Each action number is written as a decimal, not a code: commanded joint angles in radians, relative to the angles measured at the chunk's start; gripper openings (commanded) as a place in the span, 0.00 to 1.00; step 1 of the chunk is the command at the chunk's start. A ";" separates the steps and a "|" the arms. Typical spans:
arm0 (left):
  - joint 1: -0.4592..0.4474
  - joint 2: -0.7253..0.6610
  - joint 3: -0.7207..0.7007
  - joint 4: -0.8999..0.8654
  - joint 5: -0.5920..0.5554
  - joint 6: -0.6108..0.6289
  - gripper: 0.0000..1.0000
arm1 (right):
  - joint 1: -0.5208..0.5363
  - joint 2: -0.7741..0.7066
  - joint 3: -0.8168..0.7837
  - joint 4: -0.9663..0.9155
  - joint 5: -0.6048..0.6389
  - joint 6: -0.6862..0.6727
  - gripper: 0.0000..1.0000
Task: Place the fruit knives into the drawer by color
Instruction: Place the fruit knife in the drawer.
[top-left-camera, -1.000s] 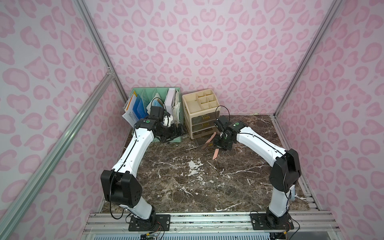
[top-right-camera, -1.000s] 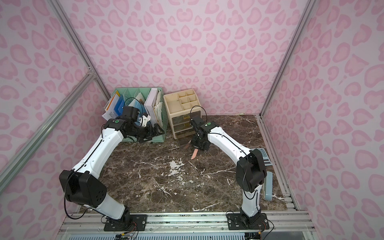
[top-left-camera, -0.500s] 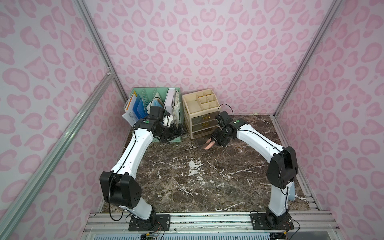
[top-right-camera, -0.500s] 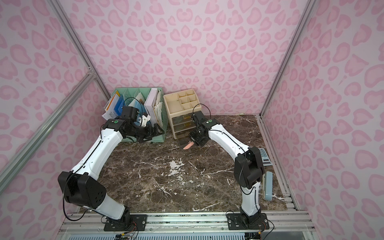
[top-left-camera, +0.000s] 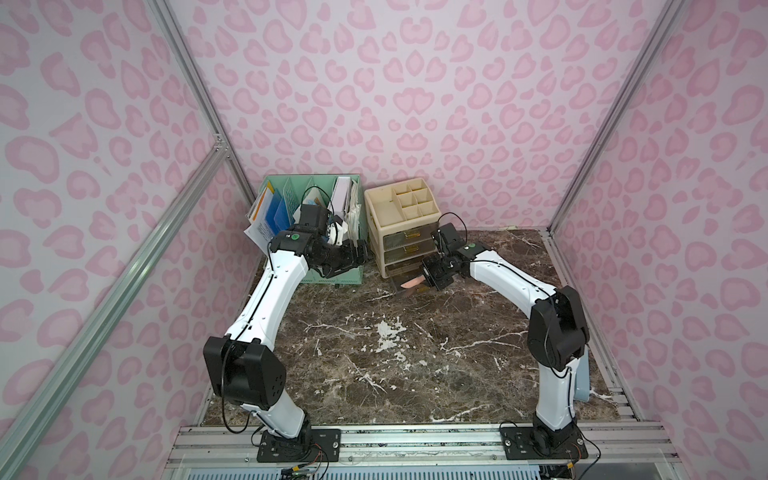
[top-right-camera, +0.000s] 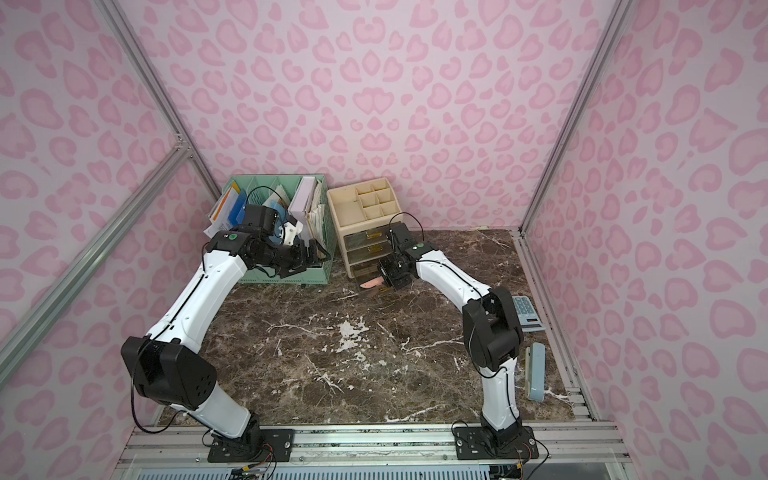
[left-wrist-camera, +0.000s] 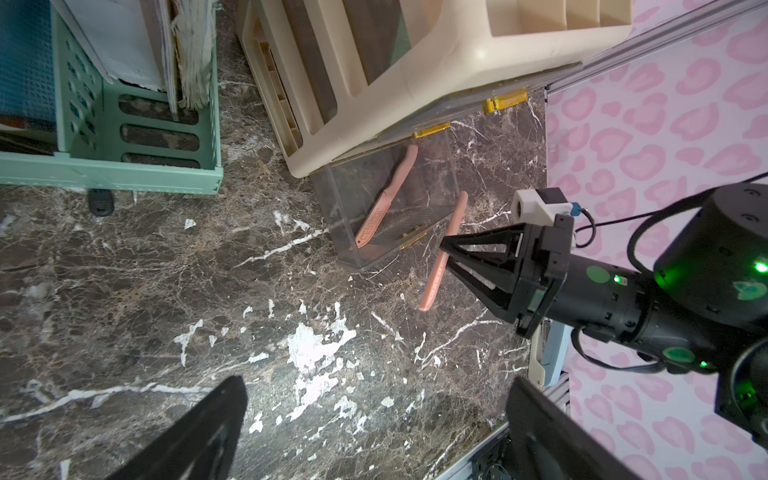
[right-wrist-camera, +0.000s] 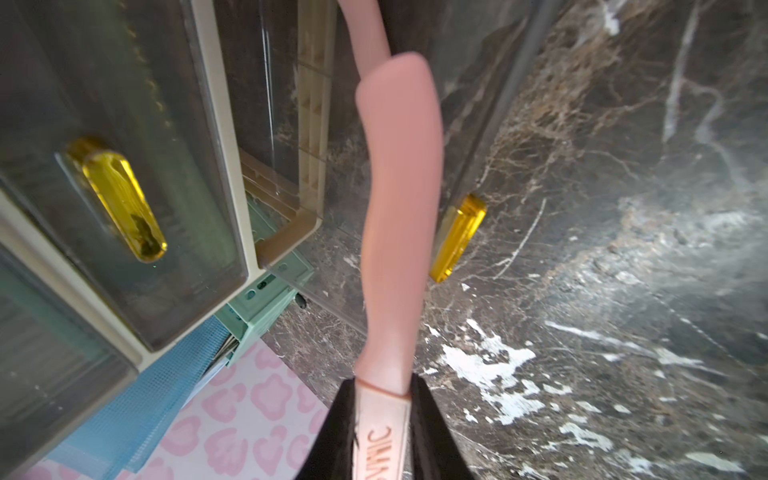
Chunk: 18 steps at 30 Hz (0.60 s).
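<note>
Above the dark white-veined marble tabletop (top-left-camera: 374, 374), pinched at its lettered end between the fingers of the black right gripper (right-wrist-camera: 384, 395): a slim pink plastic knife (right-wrist-camera: 399, 208), marked with letters ending "MIC", poised at the front edge of the clear pulled-out bottom drawer (left-wrist-camera: 328, 216) with the amber handle. Inside that drawer, lying flat: a second pink plastic knife (left-wrist-camera: 390, 195) stamped "CERAMIC", just below the cream plastic drawer unit (top-left-camera: 401, 212). Off to the left, beside the mint-green slotted file rack (top-left-camera: 332, 279), spread wide and holding nothing: the left gripper (top-left-camera: 359, 254).
</note>
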 joint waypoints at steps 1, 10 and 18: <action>0.000 0.008 0.002 0.000 0.004 0.012 0.99 | -0.009 0.026 0.033 0.004 -0.001 -0.006 0.23; 0.000 0.030 0.027 -0.004 -0.001 0.012 0.99 | -0.038 0.105 0.111 0.002 -0.015 -0.051 0.27; 0.000 0.059 0.071 -0.004 -0.002 -0.001 0.98 | -0.040 0.168 0.216 -0.032 -0.032 -0.081 0.33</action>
